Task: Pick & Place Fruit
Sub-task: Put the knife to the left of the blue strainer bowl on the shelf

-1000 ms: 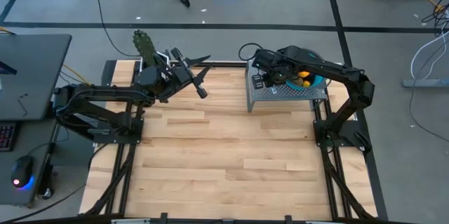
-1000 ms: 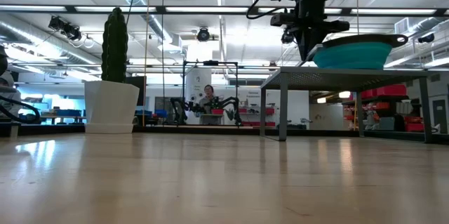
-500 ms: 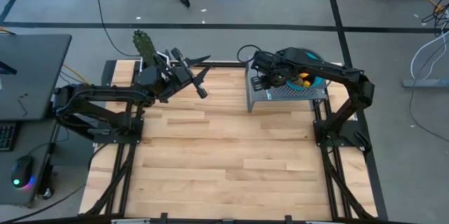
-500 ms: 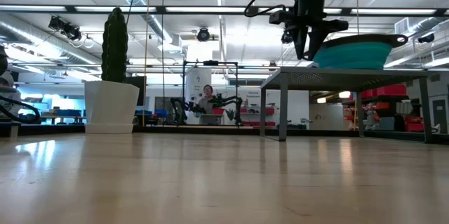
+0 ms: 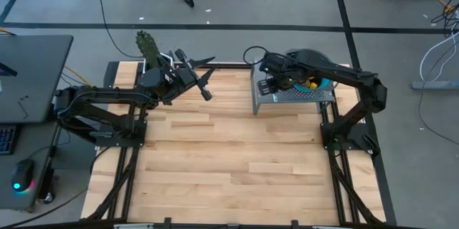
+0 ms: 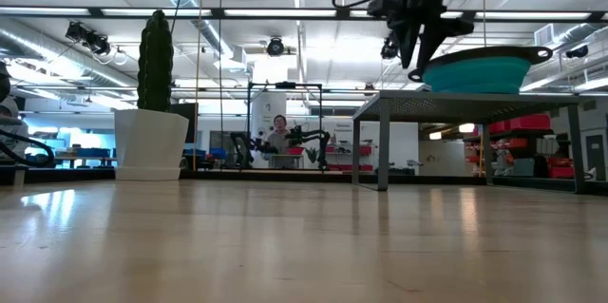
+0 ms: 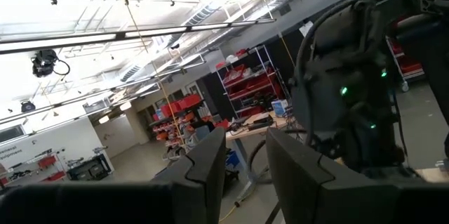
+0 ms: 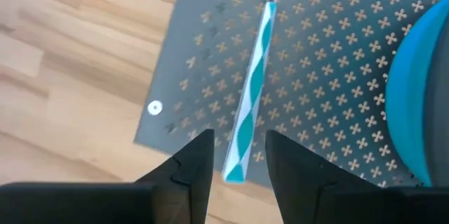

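The right gripper [image 8: 238,155] hangs above the perforated grey shelf [image 5: 290,94], fingers parted and empty, straddling a teal-and-white striped handle [image 8: 250,96] rather than any fruit. The fruit [image 5: 310,83] sits in the teal bowl [image 5: 326,82] just beside it on that shelf. A clean pick probably means shifting over the bowl's rim first. The left gripper [image 7: 245,164] waits raised, well apart from the shelf, fingers slightly parted and empty.
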